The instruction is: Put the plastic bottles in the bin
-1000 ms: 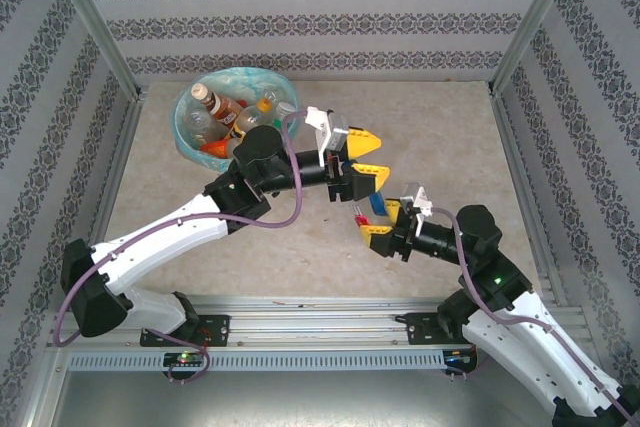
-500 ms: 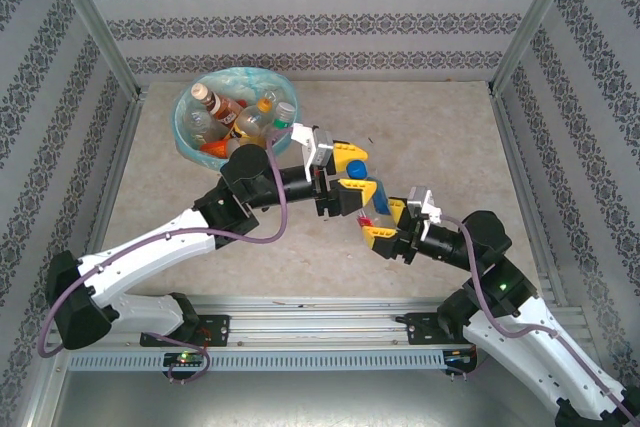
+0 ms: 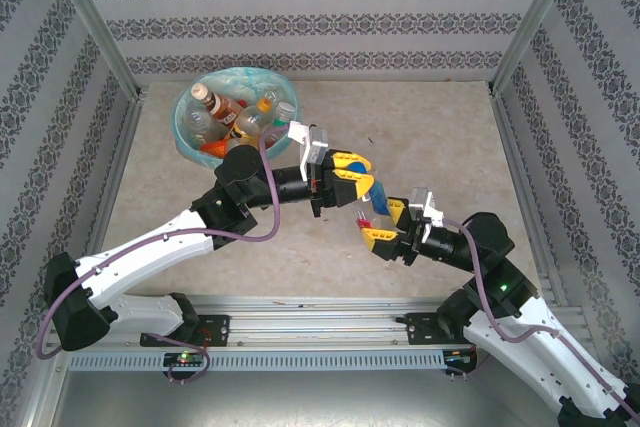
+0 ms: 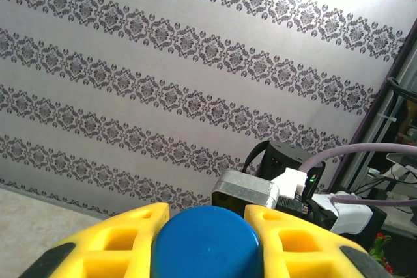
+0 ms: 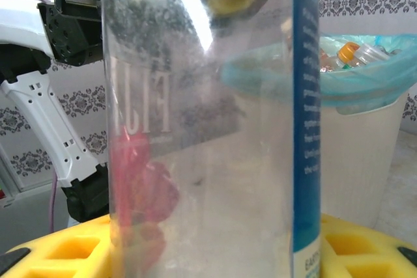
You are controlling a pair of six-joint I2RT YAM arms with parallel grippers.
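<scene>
Overhead, bin (image 3: 181,119) (blue cap (image 4: 206,242) wrist-side)

The table (image 3: 440,137) has a pale beige, marbled top that spreads out beneath the left gripper's fingers (image 3: 350,161) and the right gripper's fingers (image 3: 379,235). The bin (image 3: 186,143) stands upright directly on it, beyond and to the left of the left fingers and well apart from the right ones. Nearer than both sets of fingers, a metal rail (image 3: 320,317) runs along its near edge.
</scene>
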